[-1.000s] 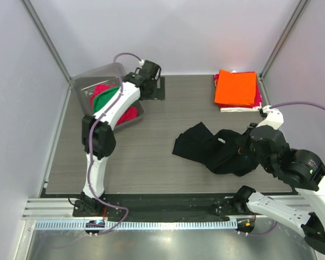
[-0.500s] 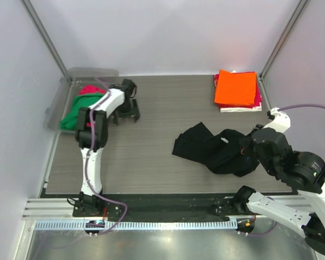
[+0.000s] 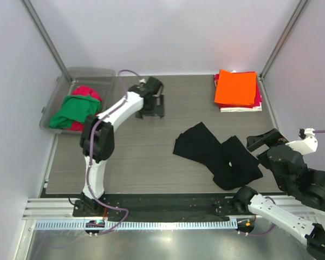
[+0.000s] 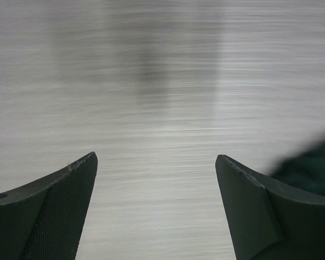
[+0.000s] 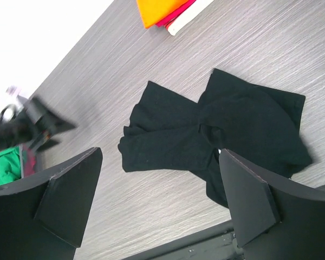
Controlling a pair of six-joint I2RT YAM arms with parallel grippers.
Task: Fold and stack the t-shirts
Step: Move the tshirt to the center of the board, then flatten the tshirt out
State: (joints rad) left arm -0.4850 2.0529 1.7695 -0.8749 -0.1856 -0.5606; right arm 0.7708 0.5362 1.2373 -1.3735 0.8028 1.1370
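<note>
We log the black t-shirt [image 3: 216,154] lying crumpled on the table [image 3: 151,157], lower right of centre. The right gripper [image 5: 160,151], at the shirt's right edge, has its jaws spread wide and holds nothing. The left gripper [image 4: 156,156], upper centre, likewise gapes empty over bare table. The orange t-shirt [image 3: 235,86] tops the upper-right stack. The green t-shirt [image 3: 70,108] lies in the bin [image 3: 92,71], upper left.

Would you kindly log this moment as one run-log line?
left claw: open, empty | right claw: open, empty | black cloth t-shirt: crumpled, unfolded | orange folded t-shirt: tops far-right stack
</note>
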